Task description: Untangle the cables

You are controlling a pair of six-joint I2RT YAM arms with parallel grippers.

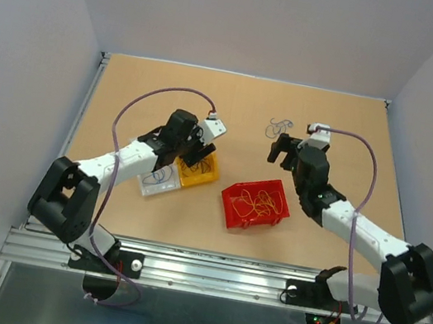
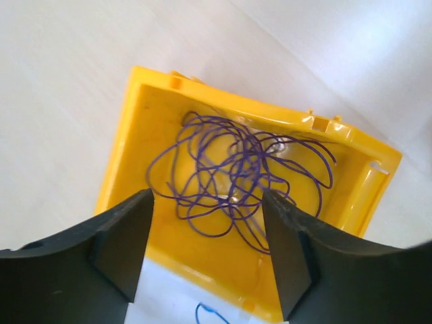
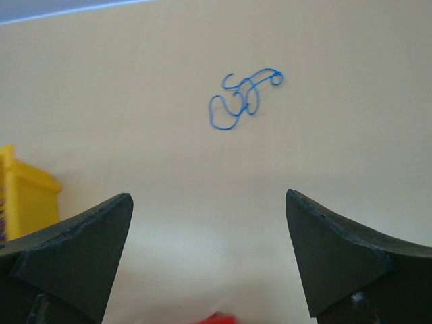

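Yellow plastic bin lies directly under the left claw, whose two black fingers are spread wide with nothing between them. Inside that bin rests a loose tangle of thin purple wire, its loops spread across the floor of the bin. Touching the yellow bin on its near-left side in the top view is a white translucent plastic bin, which holds a short curl of blue wire.

A red plastic bin stands apart from these, near the middle of the tan wooden bench, between the two arms. It holds a bunch of thin yellow-orange wires.

The right claw hangs above bare bench beyond the red bin, its fingers also far apart and gripping nothing. Just ahead of it a single squiggled strand of blue cable lies flat on the bench, on its own and well away from all three bins.
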